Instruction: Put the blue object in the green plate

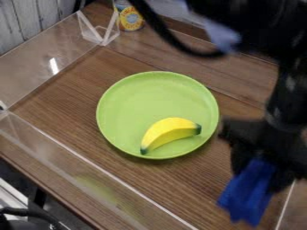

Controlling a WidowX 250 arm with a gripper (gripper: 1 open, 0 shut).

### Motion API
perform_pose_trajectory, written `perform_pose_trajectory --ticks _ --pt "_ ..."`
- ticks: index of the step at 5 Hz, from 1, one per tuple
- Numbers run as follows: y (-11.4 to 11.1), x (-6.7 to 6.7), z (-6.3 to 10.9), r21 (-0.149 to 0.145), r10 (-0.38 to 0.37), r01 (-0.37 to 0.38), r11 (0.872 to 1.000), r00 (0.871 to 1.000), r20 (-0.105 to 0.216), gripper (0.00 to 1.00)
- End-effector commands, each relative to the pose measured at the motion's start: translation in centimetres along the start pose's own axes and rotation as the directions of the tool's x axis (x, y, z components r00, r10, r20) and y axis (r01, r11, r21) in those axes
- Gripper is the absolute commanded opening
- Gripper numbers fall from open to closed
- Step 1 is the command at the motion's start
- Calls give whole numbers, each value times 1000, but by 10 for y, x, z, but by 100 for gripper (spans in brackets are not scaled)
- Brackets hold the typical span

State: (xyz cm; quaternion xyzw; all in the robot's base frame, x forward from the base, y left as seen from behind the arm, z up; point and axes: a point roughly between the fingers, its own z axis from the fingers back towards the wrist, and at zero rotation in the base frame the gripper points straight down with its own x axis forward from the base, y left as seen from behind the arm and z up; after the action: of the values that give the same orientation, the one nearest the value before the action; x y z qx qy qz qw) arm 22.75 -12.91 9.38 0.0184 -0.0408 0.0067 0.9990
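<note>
The green plate (129, 97) lies in the middle of the wooden table, with a yellow banana (168, 134) on its right half. The blue object (247, 196) hangs at the lower right, off to the right of the plate and outside its rim. My gripper (259, 169) points down just above it and is shut on its top end. The arm and fingers are motion-blurred, so the exact finger contact is hard to make out.
A clear plastic wall (36, 135) runs along the left and front of the table. A clear triangular stand (99, 32) and a small yellow-labelled can (127, 16) sit at the back. The dark arm fills the upper right.
</note>
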Motion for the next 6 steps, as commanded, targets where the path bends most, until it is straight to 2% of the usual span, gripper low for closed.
perform_pose_trajectory --ticks 1,2,3,4,5,6 --pt "23 16 48 5 49 -50 999 995 83 0" --pt "53 29 72 21 90 -93 995 990 112 0" --pt "75 44 79 25 105 -109 994 985 139 0" --pt "75 65 74 26 138 -144 989 979 148 0" --pt "73 77 67 24 155 -160 987 977 148 0" --pt "72 82 60 22 160 -165 986 976 146 0"
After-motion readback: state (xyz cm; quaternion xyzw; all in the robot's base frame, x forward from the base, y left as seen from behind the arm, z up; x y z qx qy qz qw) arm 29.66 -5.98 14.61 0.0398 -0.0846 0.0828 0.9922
